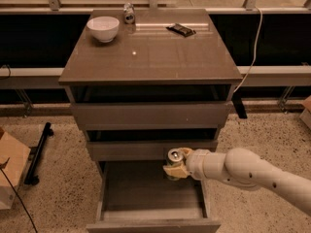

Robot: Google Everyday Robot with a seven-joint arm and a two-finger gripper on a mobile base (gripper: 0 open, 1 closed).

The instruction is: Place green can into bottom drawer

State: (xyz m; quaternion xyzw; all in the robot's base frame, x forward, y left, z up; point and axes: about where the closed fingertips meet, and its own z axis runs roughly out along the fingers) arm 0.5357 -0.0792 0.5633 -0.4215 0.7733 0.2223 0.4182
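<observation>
From the one camera, my gripper (178, 164) is clamped around the green can (174, 156). I hold it upright over the back of the open bottom drawer (146, 193), just below the middle drawer (146, 150). A white bowl (103, 28) sits on the cabinet top (155, 57).

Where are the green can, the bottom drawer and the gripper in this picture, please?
green can (174, 155): camera view, its silver top.
bottom drawer (138, 188): camera view, bare floor of the open drawer.
gripper (173, 171): camera view, between its jaws, clamping the can over the drawer.
</observation>
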